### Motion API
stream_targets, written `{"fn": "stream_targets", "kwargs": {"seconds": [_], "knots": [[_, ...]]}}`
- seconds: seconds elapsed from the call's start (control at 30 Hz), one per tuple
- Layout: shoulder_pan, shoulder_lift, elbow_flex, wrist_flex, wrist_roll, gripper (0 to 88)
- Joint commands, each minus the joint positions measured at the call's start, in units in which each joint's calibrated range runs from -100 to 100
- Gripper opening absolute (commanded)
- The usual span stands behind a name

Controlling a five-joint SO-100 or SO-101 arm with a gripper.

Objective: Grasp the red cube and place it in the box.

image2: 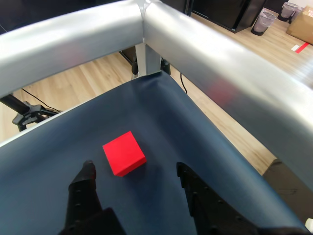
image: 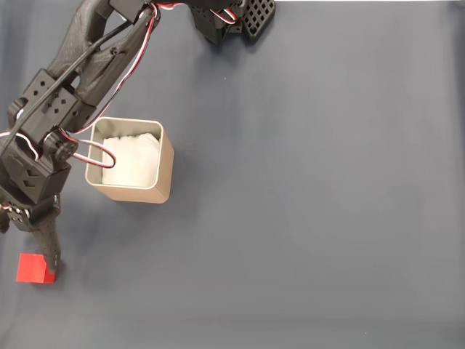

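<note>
Hovering with jaws spread, tool (image2: 134,171) straddles red cube (image2: 124,153) near table corner

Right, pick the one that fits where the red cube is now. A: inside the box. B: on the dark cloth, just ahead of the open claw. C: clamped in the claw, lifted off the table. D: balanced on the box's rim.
B: in the wrist view the red cube lies on the dark cloth just beyond the open claw, untouched, and the fixed view shows it well apart from the box.

Lab-like room: metal-framed table (image2: 205,58), wood floor (image2: 88,83), bins (image2: 266,20).
</note>
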Motion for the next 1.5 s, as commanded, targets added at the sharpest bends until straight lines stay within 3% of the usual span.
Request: {"fn": "stream_targets", "kwargs": {"seconds": [0.0,1.03,1.47], "knots": [[0.4,-0.5,-1.5,-2.7,0.3,41.1],[0.5,2.0,0.5,-9.1,4.1,41.3],[0.5,1.3,2.0,-9.5,4.0,36.0]]}}
